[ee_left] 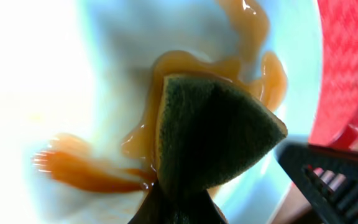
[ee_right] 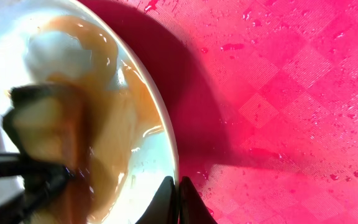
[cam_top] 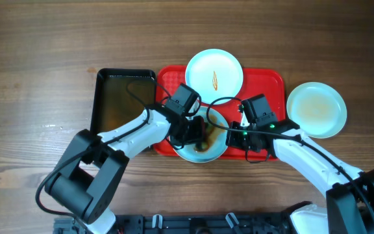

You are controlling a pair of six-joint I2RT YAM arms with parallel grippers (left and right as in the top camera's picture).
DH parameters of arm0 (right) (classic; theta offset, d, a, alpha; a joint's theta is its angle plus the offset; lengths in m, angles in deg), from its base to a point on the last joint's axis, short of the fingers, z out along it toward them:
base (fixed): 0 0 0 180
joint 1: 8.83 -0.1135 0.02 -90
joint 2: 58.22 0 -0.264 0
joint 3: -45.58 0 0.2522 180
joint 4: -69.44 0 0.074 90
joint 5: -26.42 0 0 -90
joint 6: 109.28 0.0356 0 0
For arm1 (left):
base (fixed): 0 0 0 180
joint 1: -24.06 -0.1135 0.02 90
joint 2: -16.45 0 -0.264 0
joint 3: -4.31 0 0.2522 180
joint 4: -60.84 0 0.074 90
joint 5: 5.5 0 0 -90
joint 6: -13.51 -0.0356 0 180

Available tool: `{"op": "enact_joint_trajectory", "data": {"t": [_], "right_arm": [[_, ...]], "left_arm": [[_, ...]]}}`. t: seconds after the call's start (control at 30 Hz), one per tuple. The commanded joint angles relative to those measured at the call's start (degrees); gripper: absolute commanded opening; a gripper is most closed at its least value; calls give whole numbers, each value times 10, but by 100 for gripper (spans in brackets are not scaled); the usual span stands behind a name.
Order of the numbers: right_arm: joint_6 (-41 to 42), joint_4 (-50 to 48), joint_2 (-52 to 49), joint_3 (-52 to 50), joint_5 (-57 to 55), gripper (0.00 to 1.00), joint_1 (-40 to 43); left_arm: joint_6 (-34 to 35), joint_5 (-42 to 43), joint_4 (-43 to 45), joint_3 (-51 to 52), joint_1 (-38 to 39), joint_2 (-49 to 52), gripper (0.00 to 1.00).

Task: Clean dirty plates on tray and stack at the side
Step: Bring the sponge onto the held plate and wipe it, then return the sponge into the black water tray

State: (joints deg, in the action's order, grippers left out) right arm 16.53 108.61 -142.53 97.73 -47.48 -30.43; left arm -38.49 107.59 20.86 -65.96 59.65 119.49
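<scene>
Left pincer point(cam_top: 197, 133) holds sponge point(ee_left: 210, 130) on plate point(cam_top: 214, 151); right pincer point(ee_right: 179, 202) grips rim.

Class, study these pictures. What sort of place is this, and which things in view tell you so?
Probably a robotics test bench, not a real kitchen: two robot arms work over a wooden table, where a red tray holds sauce-smeared plates, and the left hand presses a sponge onto one.

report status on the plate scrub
Left gripper shut on sponge, down in sauce on near plate. Right gripper shut on that plate's rim. Far plate on tray streaked; third plate smeared, on table right of tray. Nothing blocking.
</scene>
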Motion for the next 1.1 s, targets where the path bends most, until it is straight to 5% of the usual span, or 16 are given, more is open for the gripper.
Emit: {"op": "enact_joint_trajectory", "data": {"t": [0.0, 0.27, 0.57, 0.67, 0.77, 1.03, 1.07], "right_arm": [[2, 7, -10, 3, -12, 4, 1], [2, 14, -10, 3, -12, 4, 1], [2, 14, -10, 3, -13, 4, 1], [2, 12, -10, 3, -14, 5, 1], [2, -6, -10, 3, -14, 23, 1], [2, -14, -10, 3, -15, 18, 1], [2, -14, -10, 2, -14, 18, 1]], "left_arm": [[-34, -158, -13, 10, -31, 5, 4], [-87, -224, -20, 8, -66, -31, 4], [-122, -232, -37, 6, -117, -260, 4], [-143, -232, -80, 7, -186, -247, 4], [-201, -232, -92, 19, -237, -189, 4], [-213, -210, -59, 20, -246, -34, 4], [-213, -211, -59, 20, -246, -25, 13]]}}
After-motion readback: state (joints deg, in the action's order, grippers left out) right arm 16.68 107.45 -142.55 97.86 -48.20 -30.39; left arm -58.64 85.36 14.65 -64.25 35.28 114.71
